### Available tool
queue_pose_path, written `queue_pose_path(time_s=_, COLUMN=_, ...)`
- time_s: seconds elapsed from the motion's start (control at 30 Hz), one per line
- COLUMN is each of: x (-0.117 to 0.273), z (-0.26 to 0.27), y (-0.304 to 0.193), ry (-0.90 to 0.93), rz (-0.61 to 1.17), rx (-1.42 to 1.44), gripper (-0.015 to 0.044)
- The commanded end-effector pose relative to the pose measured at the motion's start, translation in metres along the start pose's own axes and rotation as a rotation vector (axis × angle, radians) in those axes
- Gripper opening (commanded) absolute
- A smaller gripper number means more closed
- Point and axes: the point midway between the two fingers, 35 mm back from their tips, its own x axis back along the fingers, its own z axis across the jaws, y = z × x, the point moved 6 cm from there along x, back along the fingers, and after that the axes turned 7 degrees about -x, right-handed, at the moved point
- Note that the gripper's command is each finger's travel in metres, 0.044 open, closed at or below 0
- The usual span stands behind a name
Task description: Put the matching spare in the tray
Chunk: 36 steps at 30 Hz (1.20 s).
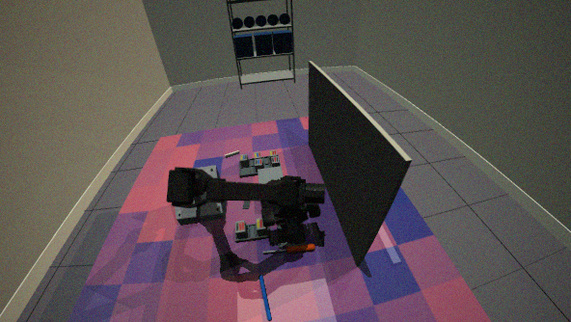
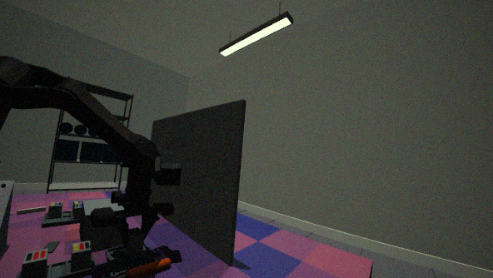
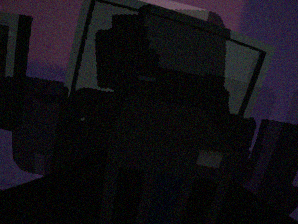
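Observation:
My gripper points down, low beside the front rack, shut on a dark spare. The spare's code cannot be read. In the wrist view the spare is over the pale, dark-lined tray; any contact is hidden. The front rack holds one spare with red stripes and another spare with yellow and red. The rear rack holds several striped spares. The mounted unit and its code cannot be made out.
A tall dark panel stands right of the gripper. An orange-handled screwdriver lies close in front. A pale-topped box is behind the arm. A blue rod lies nearer the camera.

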Motion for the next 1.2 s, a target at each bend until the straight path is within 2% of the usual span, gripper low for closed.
queue_pose_path(time_s=0.0, x=-0.005, z=0.002, y=0.001, ry=0.001, rz=-0.003, rx=0.007, gripper=0.0)
queue_pose_path(time_s=0.4, x=-0.015, z=0.004, y=0.0, ry=0.001, rz=0.001, rx=0.007, gripper=0.0)
queue_pose_path(time_s=0.97, x=-0.012, z=0.003, y=-0.001, ry=0.0, rz=0.004, rx=0.0, gripper=0.044)
queue_pose_path(time_s=1.03, x=-0.001, z=0.001, y=0.0, ry=0.0, rz=0.001, rx=0.001, gripper=0.044)
queue_pose_path(time_s=1.17, x=0.068, z=0.0, y=0.002, ry=0.002, rz=-0.007, rx=0.005, gripper=0.044)
